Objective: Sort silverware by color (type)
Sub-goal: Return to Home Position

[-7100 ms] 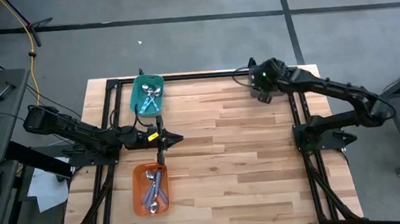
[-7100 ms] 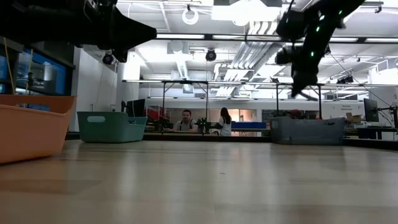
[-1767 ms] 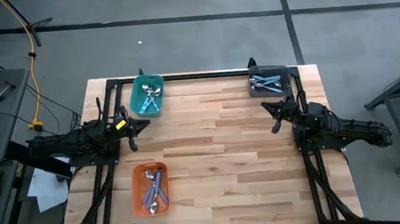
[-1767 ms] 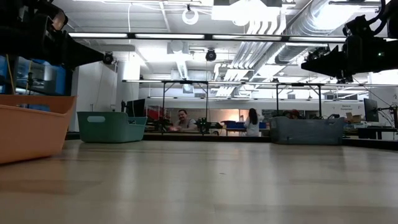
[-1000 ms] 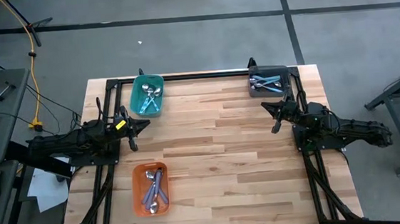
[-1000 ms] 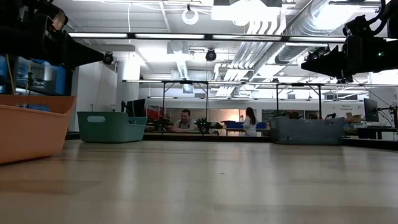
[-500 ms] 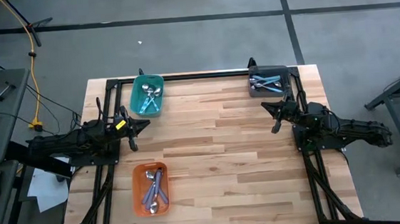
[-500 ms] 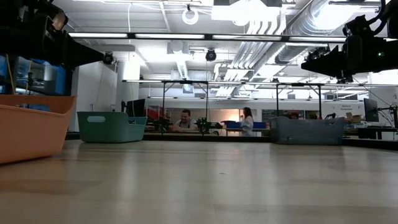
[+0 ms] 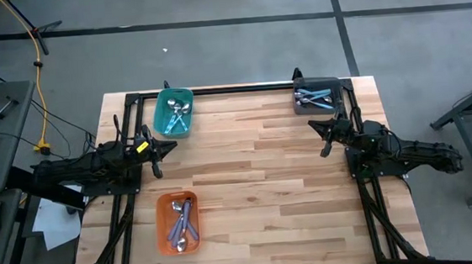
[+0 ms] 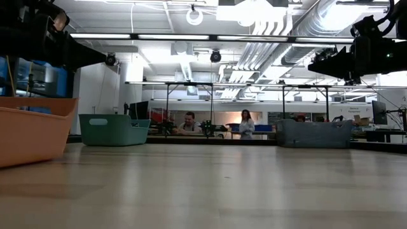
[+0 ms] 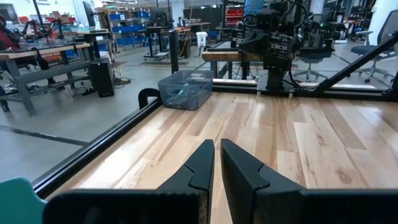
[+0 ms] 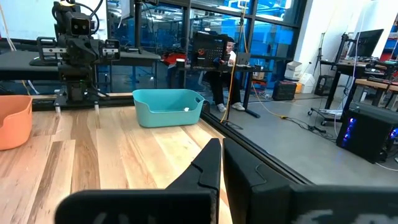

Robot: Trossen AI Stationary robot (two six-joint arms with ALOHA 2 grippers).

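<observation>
The spoons lie in three bins. Pale-handled ones are in the teal bin, blue-handled ones in the grey bin, purple-handled ones in the orange bin. My left gripper hovers at the table's left side, just near of the teal bin, shut and empty; its fingers point across the table at the grey bin. My right gripper hovers at the right side, near of the grey bin, shut and empty, facing the teal bin.
A black frame rail runs along the table's far edge and down both sides. Bare wooden boards stretch between the two arms. Beyond the table, people stand in the room.
Both arms have drawn back. In the room behind the table, a person has walked a little toward the picture's right.
</observation>
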